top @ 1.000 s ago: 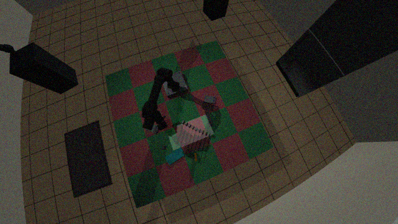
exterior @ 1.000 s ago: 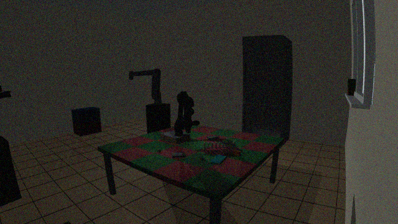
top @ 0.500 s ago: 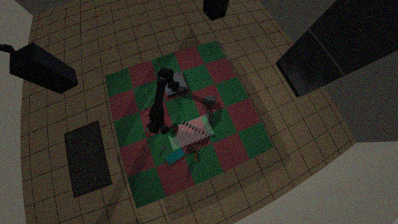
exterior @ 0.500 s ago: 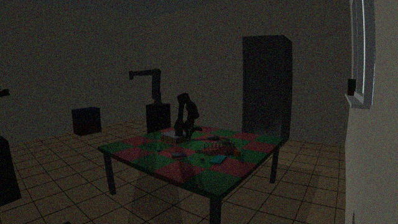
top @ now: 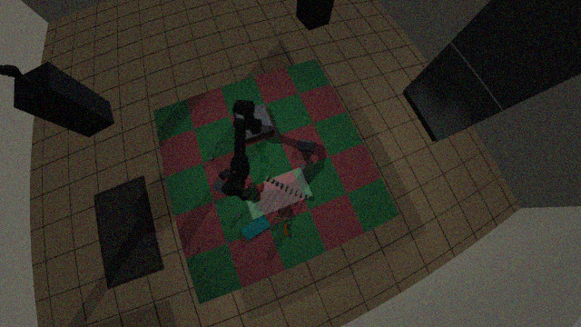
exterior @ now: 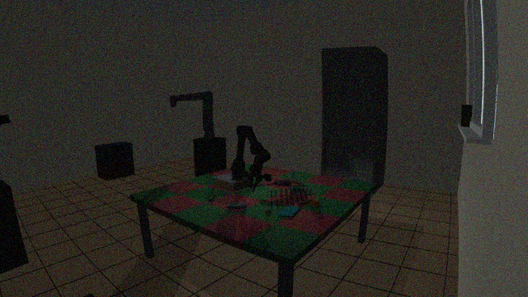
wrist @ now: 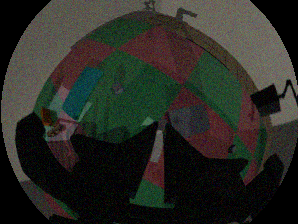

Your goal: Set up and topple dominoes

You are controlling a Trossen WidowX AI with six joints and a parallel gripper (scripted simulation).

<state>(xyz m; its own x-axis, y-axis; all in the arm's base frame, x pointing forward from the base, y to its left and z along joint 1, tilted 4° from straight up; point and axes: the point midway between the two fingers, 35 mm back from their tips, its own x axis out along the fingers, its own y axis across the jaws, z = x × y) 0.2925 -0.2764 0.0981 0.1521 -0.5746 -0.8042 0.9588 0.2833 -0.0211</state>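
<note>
A row of several small dark dominoes stands upright on a pale sheet. My gripper is beside the sheet's left part in the top view, above the table, off the row's side. Its fingers are nearly together, shut on something thin, which I take to be a domino; it is mostly hidden by the dark fingers and hard to make out in the dim light. The row is not clear in the wrist view. I cannot tell whether other loose dominoes lie nearby.
A teal block and an orange object lie near the sheet. A grey box lies on the gripper's other side. Another grey box lies beyond the row.
</note>
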